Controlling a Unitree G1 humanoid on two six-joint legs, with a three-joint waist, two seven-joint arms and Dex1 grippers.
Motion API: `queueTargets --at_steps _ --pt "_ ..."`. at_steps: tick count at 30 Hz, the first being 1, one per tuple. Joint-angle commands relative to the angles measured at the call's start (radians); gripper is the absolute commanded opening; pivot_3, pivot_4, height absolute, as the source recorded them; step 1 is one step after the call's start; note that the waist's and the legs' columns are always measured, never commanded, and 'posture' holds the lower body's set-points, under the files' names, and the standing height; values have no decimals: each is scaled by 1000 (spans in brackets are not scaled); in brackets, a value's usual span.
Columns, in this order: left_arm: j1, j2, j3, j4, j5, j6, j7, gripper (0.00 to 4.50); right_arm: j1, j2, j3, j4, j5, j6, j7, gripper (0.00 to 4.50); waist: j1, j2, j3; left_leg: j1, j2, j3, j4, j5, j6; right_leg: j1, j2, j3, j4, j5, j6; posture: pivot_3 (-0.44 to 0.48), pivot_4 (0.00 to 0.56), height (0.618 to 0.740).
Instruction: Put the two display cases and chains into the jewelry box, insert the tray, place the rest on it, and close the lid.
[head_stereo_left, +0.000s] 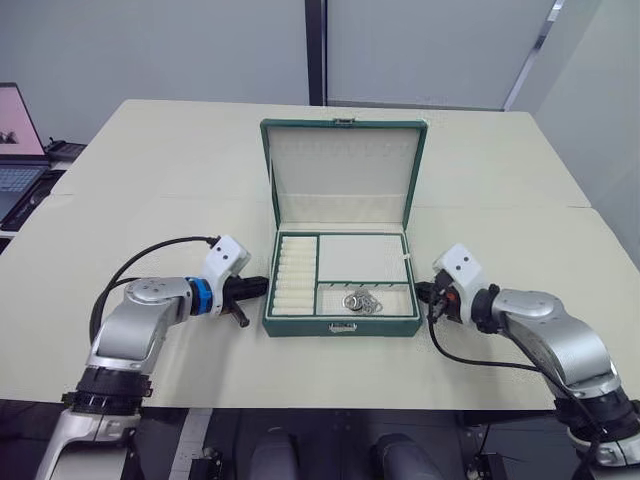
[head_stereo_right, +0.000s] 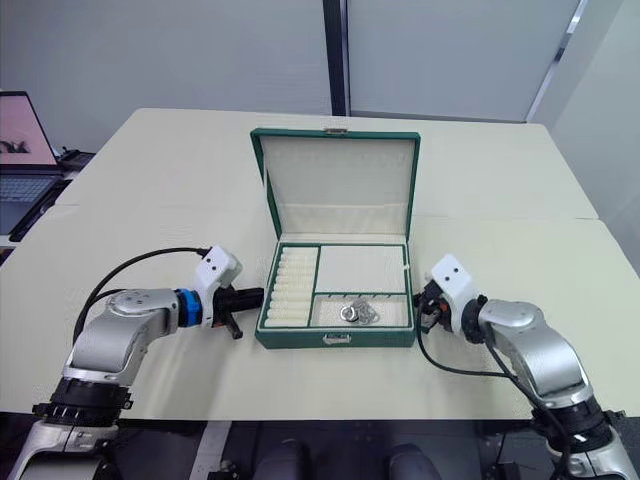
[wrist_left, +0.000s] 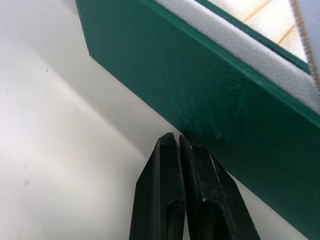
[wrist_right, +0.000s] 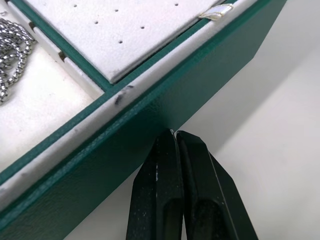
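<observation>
The green jewelry box (head_stereo_left: 341, 327) stands open at the table's middle, its lid (head_stereo_left: 344, 170) upright at the back. Inside lies a cream tray (head_stereo_left: 360, 258) with ring rolls on the left and a perforated panel at the back right. Silver chains (head_stereo_left: 362, 301) rest in its front right compartment, also seen in the right wrist view (wrist_right: 12, 55). The display cases are hidden. My left gripper (head_stereo_left: 262, 285) is shut, its tip against the box's left wall (wrist_left: 210, 100). My right gripper (head_stereo_left: 420, 292) is shut too, its tip against the box's right wall (wrist_right: 150, 120).
A laptop (head_stereo_left: 15, 140) sits on a side desk at the far left. The beige table (head_stereo_left: 150, 180) spreads bare around the box, with a seam (head_stereo_left: 520, 205) across its middle and its front edge close to my arms.
</observation>
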Motion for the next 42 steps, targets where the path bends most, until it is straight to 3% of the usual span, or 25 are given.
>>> queueTargets --at_steps 1,11,19,22,25,29,33,37,42 --pt "11 -1 -23 -66 -46 12 -37 155 8 1 -8 -109 68 1 31 26 1 0 0 0 0 0 0 0 0 0 0 0 0 0 0 0 150 740" --pt "17 31 14 -73 -57 -7 -37 155 46 -38 -29 -127 82 -2 28 26 2 0 0 0 0 0 0 0 0 0 0 0 0 0 0 0 150 740" --pt "87 114 204 -116 -158 -71 -80 155 77 -119 -85 -96 90 -49 54 26 2 0 0 0 0 0 0 0 0 0 0 0 0 0 0 0 150 740" --pt "134 155 332 -167 -268 -79 -157 155 69 -154 -131 -80 99 -63 68 26 1 0 0 0 0 0 0 -1 2 0 0 0 0 0 0 0 150 740" --pt "177 236 459 -214 -412 32 -233 155 36 -183 -184 -51 123 -72 90 26 -1 0 0 0 0 0 0 -2 3 0 0 0 0 0 0 0 150 740" --pt "202 343 612 -216 -592 192 -298 155 -55 -213 -221 43 141 -101 121 26 -1 0 1 0 0 -1 0 -2 4 0 0 -1 0 0 0 0 150 740" --pt "251 414 701 -227 -684 285 -355 155 -214 -219 -197 204 128 -151 165 26 -4 2 1 1 0 0 0 -2 4 -1 0 0 0 0 0 0 150 740" --pt "340 407 753 -295 -714 293 -388 155 -408 -201 -138 396 89 -216 209 26 -11 3 3 1 0 0 -1 -2 4 -1 0 0 0 0 0 0 150 740" --pt "458 353 798 -371 -664 191 -399 155 -620 -143 -65 667 13 -348 246 26 -25 4 3 1 0 1 -1 -2 4 -2 0 0 0 0 0 0 150 740"
